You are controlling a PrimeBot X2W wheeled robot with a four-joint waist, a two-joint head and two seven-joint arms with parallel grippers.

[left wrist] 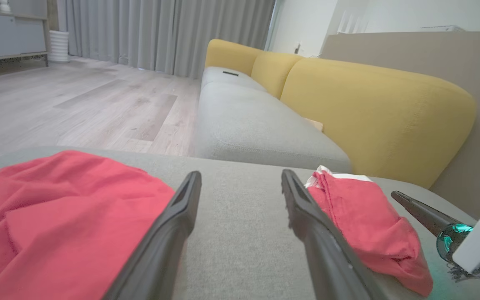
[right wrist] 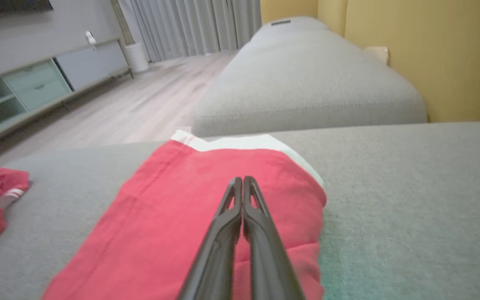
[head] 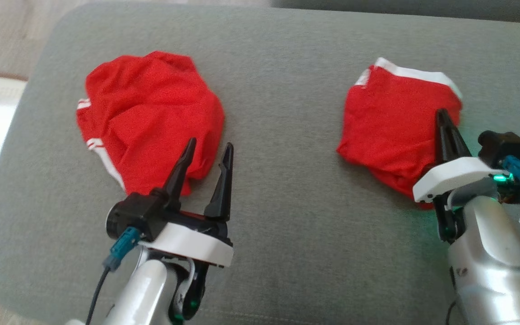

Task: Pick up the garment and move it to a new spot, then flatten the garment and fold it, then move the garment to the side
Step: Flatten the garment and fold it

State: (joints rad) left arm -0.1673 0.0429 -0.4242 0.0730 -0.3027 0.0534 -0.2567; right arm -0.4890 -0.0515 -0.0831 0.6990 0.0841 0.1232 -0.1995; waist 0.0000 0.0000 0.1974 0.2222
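1. The crumpled garment is found on the left of the grey cushion, just ahead and to the left of the left gripper. Its fingers are spread apart, with nothing held between them.
2. This garment's long axis is judged to run near to far, slanting slightly, and the left arm is clearly the nearer.
3. A folded garment is laid at the right. The right gripper is held over it with fingers pressed together, and no cloth is seen pinched.
4. No brand, label or writing can be read. Only white stripes are seen on both garments.
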